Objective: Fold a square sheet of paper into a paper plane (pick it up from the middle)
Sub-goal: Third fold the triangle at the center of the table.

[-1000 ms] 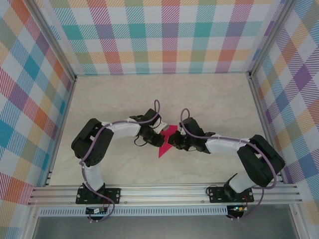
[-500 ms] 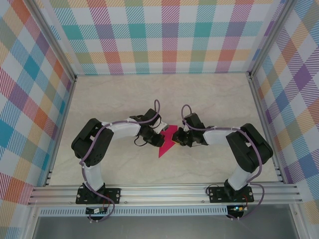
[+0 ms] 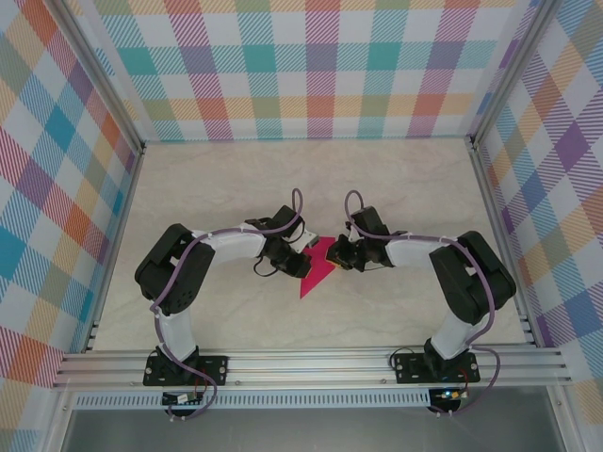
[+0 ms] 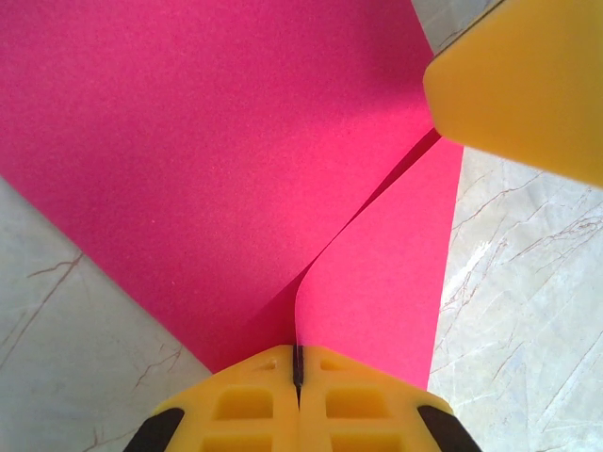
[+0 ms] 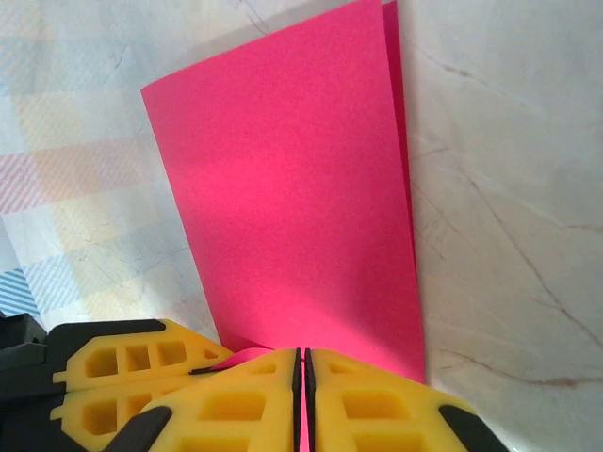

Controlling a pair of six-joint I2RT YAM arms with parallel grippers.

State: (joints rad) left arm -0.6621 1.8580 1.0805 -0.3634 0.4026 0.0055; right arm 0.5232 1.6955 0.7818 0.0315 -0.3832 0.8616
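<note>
The magenta sheet of paper [image 3: 316,274] is folded over on itself and lies in the middle of the table, its lower end coming to a point. My left gripper [image 3: 304,257] meets it from the left and my right gripper [image 3: 333,256] from the right. In the left wrist view the left gripper [image 4: 298,363] is shut on a raised edge of the paper [image 4: 236,141], with a yellow finger [image 4: 518,94] of the right gripper at the top right. In the right wrist view the right gripper [image 5: 301,377] is slightly open over the paper [image 5: 292,207], beside the left gripper's fingers [image 5: 132,363].
The pale marble tabletop [image 3: 396,179] stretches around the paper. Checkered walls [image 3: 311,66] close off the back and both sides. An aluminium rail [image 3: 311,363] runs along the near edge, where the arm bases are bolted.
The right arm has drawn its forearm in, and its gripper has shifted a little towards the far side along the paper. The left arm and the paper have stayed put.
</note>
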